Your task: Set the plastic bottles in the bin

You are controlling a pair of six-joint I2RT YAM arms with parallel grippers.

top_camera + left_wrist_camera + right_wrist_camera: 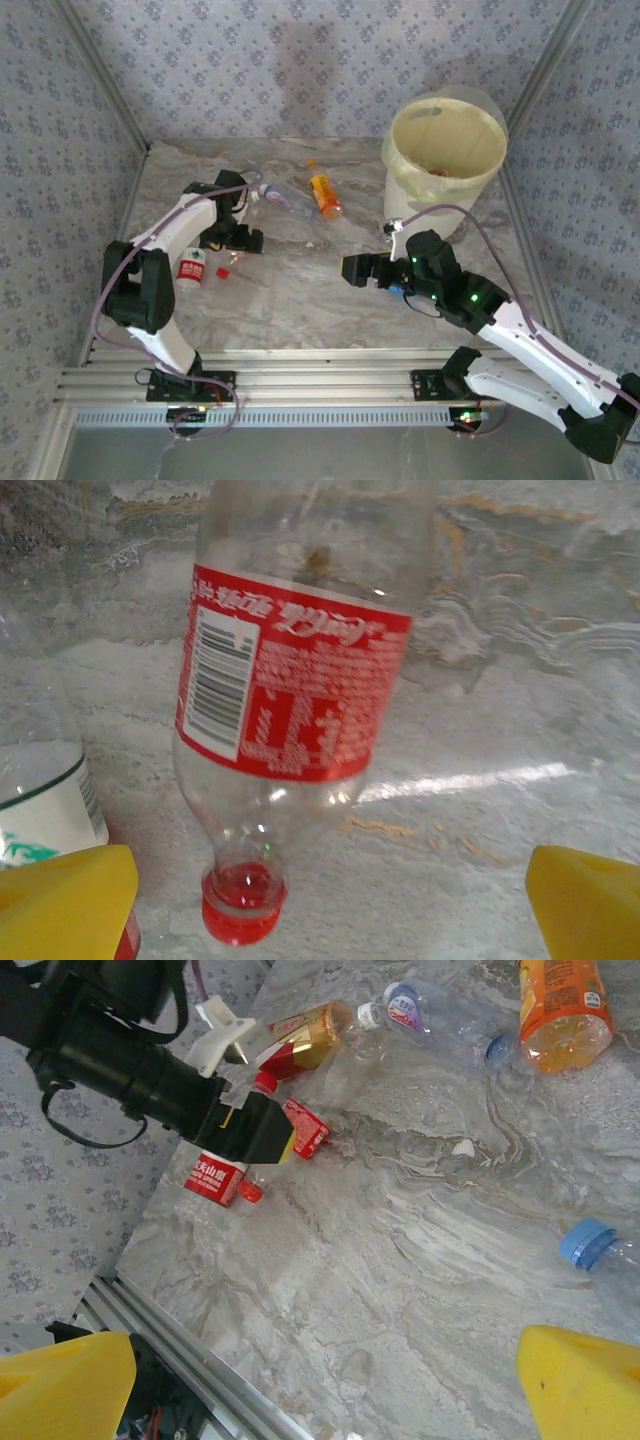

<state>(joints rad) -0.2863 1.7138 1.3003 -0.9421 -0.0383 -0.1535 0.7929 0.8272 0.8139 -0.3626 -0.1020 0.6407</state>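
1. While both claws are spread wide and empty, the left gripper (325, 905) is placed at the red-labelled bottle (295, 680), which lies on the table (300, 300) between its fingers. The red cap is nearest, and the long axis runs away from the claw.
2. A white-labelled bottle (40, 800) is seen just beside one finger and might be caught.
3. The bin (425, 195) stands far right, nearer the right gripper (355, 270). An orange bottle (324, 196) lies between.
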